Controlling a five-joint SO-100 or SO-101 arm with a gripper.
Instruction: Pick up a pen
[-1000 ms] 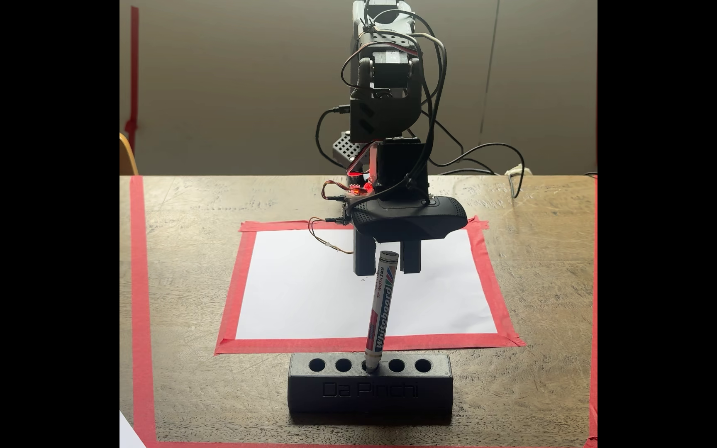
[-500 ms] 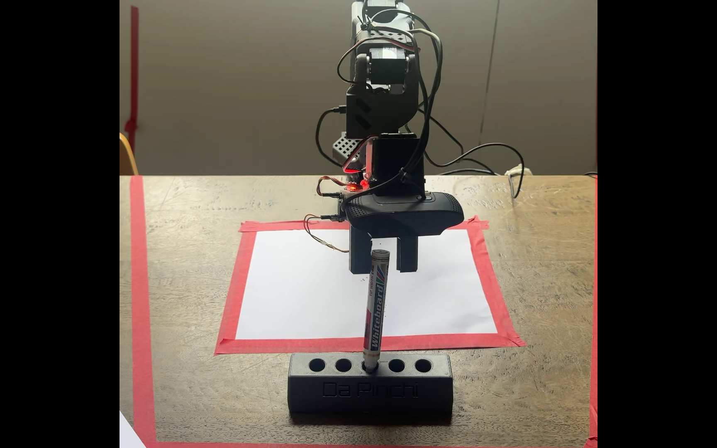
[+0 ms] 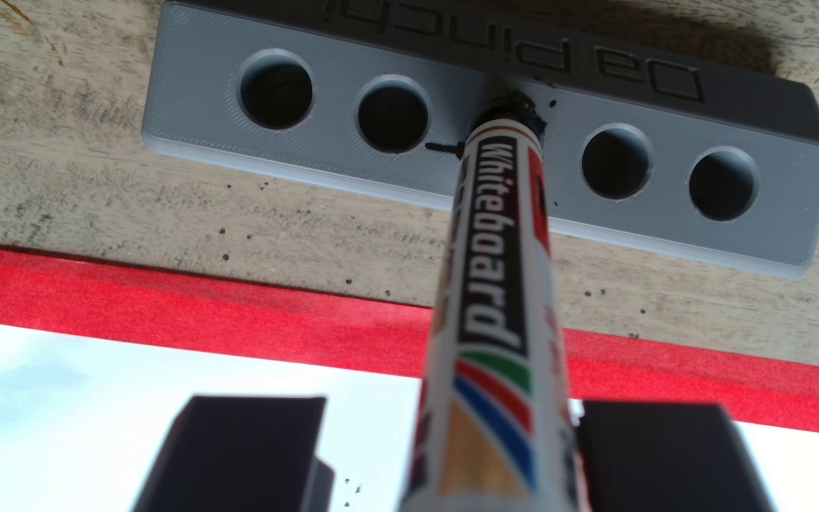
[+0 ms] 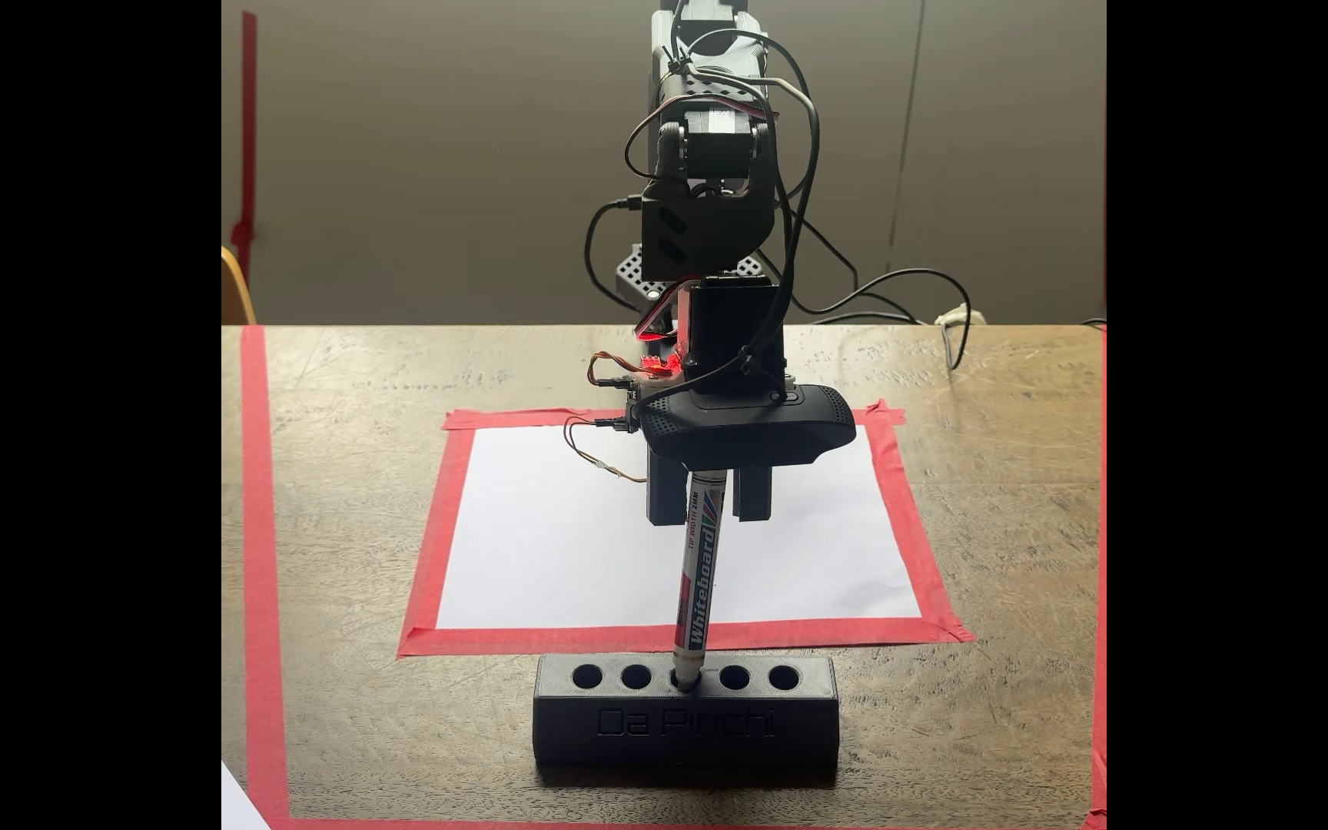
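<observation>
Near the worktop front edge, the open hand is straddling the pen, needing to close, then lift.

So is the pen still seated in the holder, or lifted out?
Seated: the pen has its tip in the holder's middle hole, leaning slightly, upper end between the open gripper fingers.

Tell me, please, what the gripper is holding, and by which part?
Nothing yet: the open gripper straddles the pen's upper end, its tip in the holder.
</observation>
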